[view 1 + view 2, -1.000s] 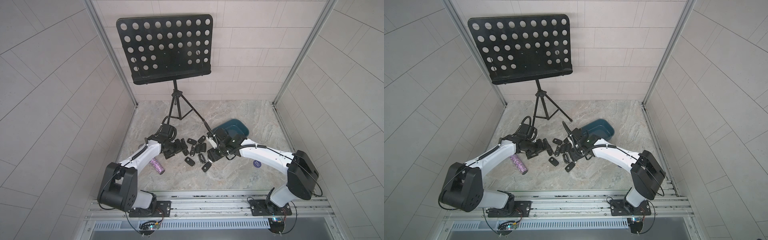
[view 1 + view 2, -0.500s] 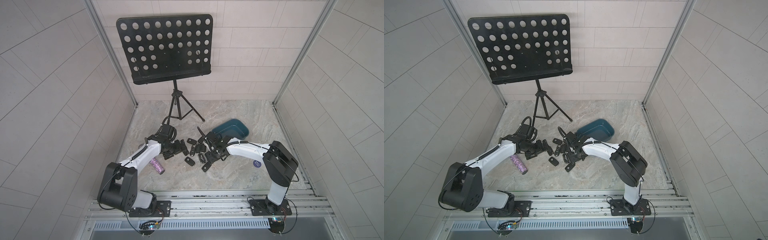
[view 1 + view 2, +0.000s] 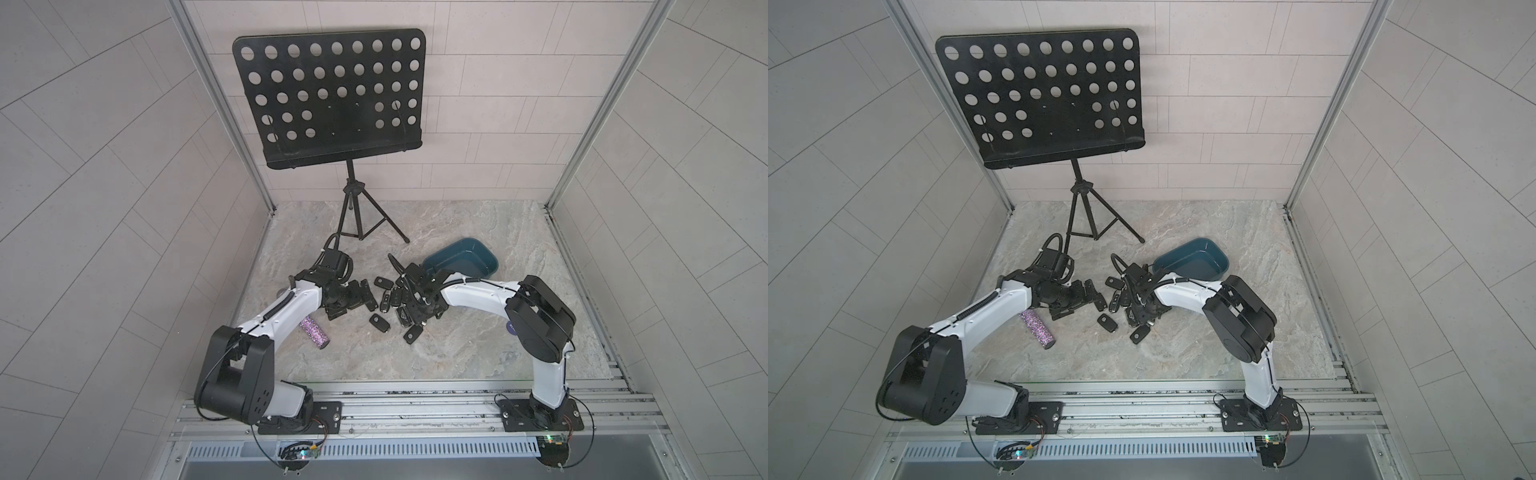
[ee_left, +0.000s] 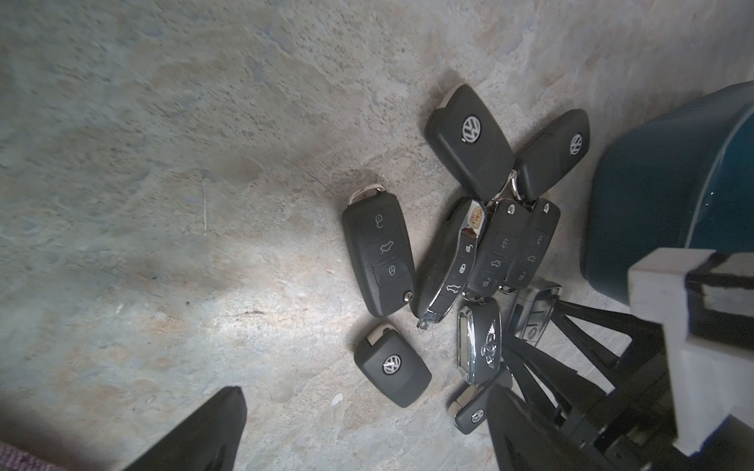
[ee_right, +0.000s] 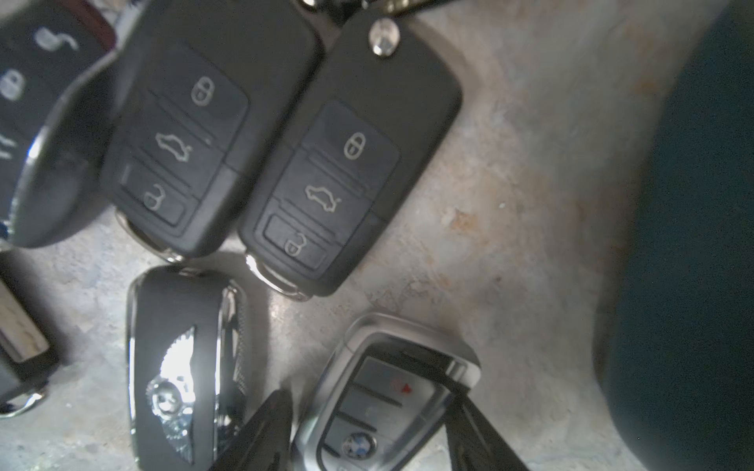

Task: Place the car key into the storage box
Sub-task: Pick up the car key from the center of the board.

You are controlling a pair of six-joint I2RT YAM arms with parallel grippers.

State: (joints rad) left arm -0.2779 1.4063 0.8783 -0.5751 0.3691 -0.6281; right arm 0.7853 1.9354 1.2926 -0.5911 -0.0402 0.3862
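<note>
Nearest the rail, a glittery purple tube (image 3: 314,332) lies on the marbled table (image 3: 457,357) beside the left arm, apart from the work and seemingly no part of it. Just past it the left gripper (image 4: 365,397) hovers low at the edge of the heap of black key fobs (image 3: 397,299), jaws spread wide with nothing between them. It looks parked there so as not to crowd its partner. On the far side of the heap the right gripper (image 5: 367,403) is down at table level, its fingers (image 5: 261,432) standing either side of a silver-framed car key (image 5: 379,383) that lies flat, buttons up. This key sits at the heap's outer edge with bare table along one flank, which probably makes it the easy pick, since the fingers can slide down its long sides without snagging a neighbour. The jaws are drawn partway in against it, but I cannot tell whether they pinch it yet; the key is not lifted. Just beyond stands the storage box (image 3: 459,259), open-topped and near the heap, so the carry should be short; no key shows inside it. Farthest back, a black music stand (image 3: 332,95) stands well apart.
</note>
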